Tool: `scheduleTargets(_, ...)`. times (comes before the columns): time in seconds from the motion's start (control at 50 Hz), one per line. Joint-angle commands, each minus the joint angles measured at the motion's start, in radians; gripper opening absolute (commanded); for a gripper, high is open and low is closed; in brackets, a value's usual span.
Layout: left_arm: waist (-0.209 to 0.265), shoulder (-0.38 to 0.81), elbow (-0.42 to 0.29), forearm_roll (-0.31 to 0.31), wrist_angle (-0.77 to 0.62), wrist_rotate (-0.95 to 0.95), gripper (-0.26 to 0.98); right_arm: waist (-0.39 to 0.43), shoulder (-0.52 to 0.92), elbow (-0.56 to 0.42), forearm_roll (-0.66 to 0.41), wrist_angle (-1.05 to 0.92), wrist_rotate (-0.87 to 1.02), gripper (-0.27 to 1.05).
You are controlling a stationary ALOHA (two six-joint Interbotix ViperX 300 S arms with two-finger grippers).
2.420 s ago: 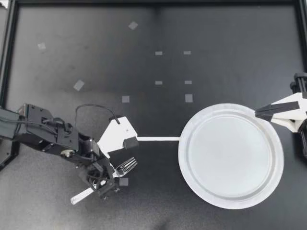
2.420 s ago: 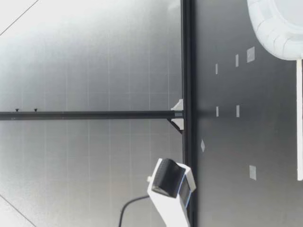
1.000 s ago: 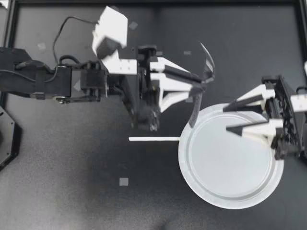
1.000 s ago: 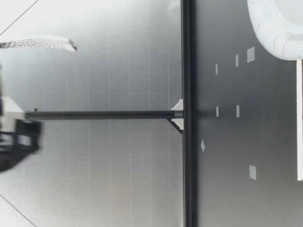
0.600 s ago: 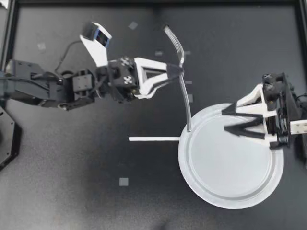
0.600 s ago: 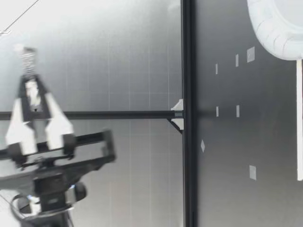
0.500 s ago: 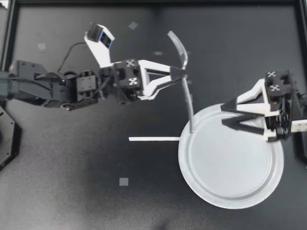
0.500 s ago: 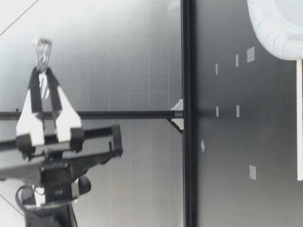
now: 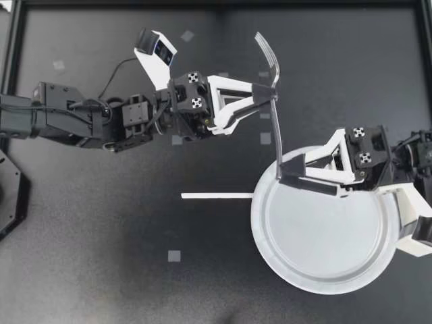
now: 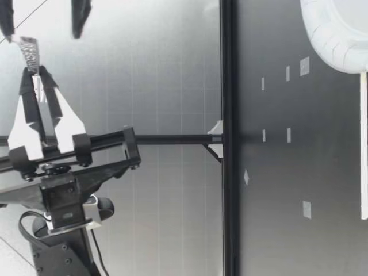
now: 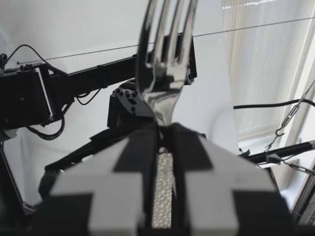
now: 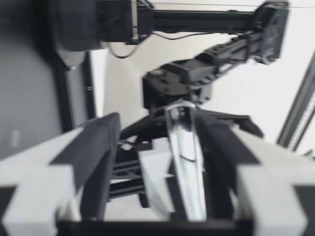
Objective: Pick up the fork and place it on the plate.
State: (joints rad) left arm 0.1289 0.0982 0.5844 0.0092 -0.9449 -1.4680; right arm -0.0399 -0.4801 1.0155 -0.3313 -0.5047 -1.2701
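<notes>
Holding the silver metal fork aloft, my left pincer is clamped at its neck. My right pincer stands apart around the handle, over the rim of the round white plate. Releasing before the right one closes could drop it onto the black counter.

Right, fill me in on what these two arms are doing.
My left gripper is shut on the fork, holding it in the air beside the plate, tines pointing away from it. My right gripper is open above the plate's rim, with the fork's handle between its fingers. The fork is not yet on the plate.
</notes>
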Motion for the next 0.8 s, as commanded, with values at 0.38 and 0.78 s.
scheduleTargets(0.38,0.008,-0.009,-0.005,0.025,-0.008,0.003,0.03,-0.003,0.008,-0.012,0.040,-0.066,-0.020,0.48)
scheduleTargets(0.78,0.008,-0.003,0.008,0.031,-0.008,0.009,0.03,-0.003,0.052,-0.023,0.060,-0.069,-0.018,0.08)
